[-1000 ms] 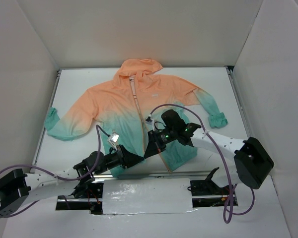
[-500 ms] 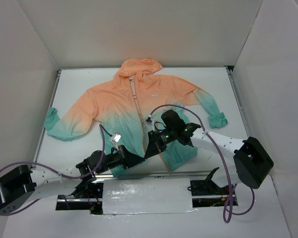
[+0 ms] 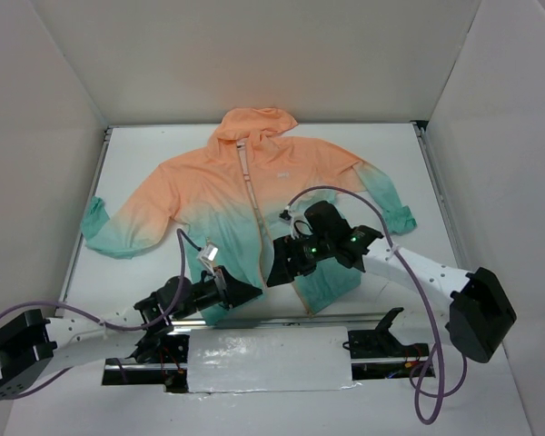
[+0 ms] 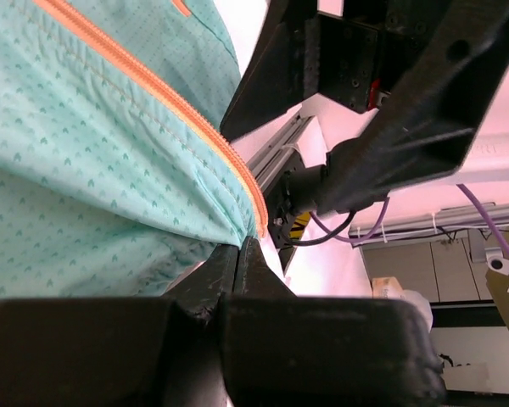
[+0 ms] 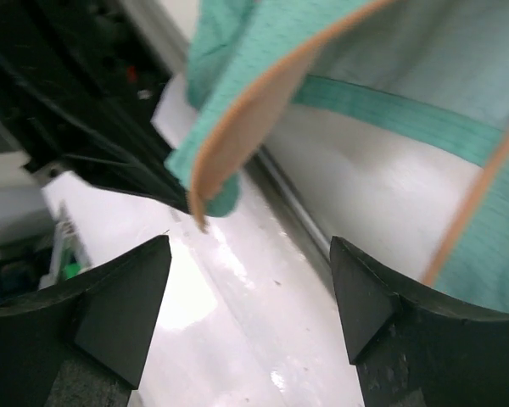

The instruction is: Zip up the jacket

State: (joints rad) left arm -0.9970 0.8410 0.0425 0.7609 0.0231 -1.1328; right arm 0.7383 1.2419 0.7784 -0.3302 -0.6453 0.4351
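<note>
Whereas right tool (image 5: 250,246) was closed before, jaws now apart; left tool (image 4: 237,252) clamps jacket (image 4: 85,170) hem.

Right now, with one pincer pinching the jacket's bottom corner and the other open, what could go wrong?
The left pincer is shut on just the bottom corner of the jacket beside the zipper; the thin fabric might slip free under a pull. The right pincer is open and holds nothing, so the zipper may be hard to line up. Its purple cable loops above the jacket and could snag.
</note>
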